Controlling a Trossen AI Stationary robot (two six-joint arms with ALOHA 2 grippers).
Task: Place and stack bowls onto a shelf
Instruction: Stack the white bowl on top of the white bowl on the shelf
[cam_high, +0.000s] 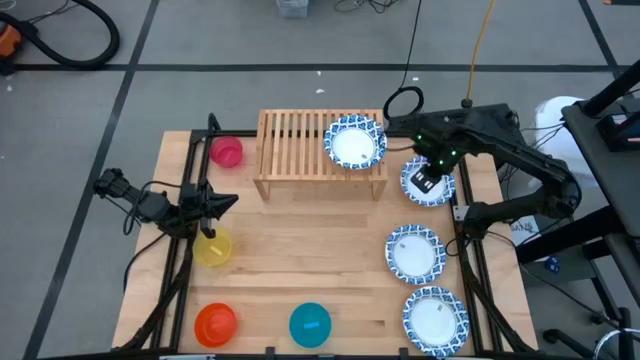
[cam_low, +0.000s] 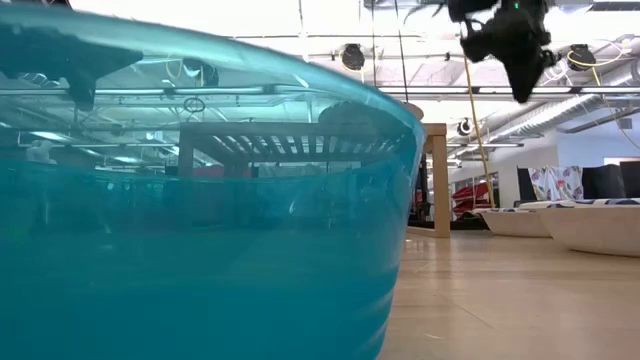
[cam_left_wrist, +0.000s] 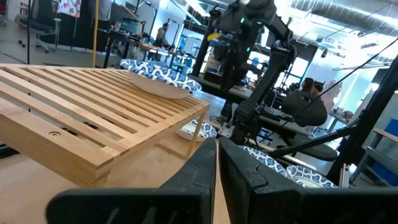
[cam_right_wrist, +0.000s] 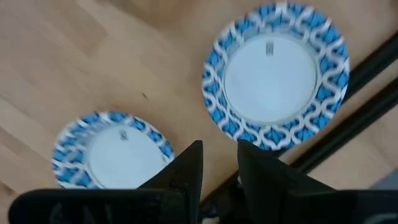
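The right pincer (cam_high: 428, 180) hung above the tabletop (cam_high: 300, 260), directly over the blue-rimmed bowl (cam_high: 432, 184) that lay just beside the shelf's (cam_high: 300, 150) right end. Its fingers (cam_right_wrist: 186, 171) stood a narrow way apart with nothing between them. In the right wrist view two blue-rimmed bowls lay flat on the wood below the fingertips, one (cam_right_wrist: 277, 74) ahead of them and another (cam_right_wrist: 112, 152) off to one side, both apart from the pincer. In the low view that pincer (cam_low: 515, 60) was well clear of the wood.

One blue-rimmed bowl (cam_high: 354, 142) sat on the slatted shelf at the end nearest the right pincer, close beside it. Two more blue-rimmed bowls (cam_high: 415, 252) (cam_high: 435, 320) lay further along the right edge, well away from the pincer.

The left pincer (cam_high: 222, 205) waited at the left edge of the tabletop, its fingers (cam_left_wrist: 193, 177) nearly together with only a thin gap and nothing held. The yellow bowl (cam_high: 213, 247) lay just beside it, the pink bowl (cam_high: 227, 151) near it beside the shelf's left end, and the orange-red bowl (cam_high: 215, 323) and teal bowl (cam_high: 310, 324) well apart from it at the near edge.
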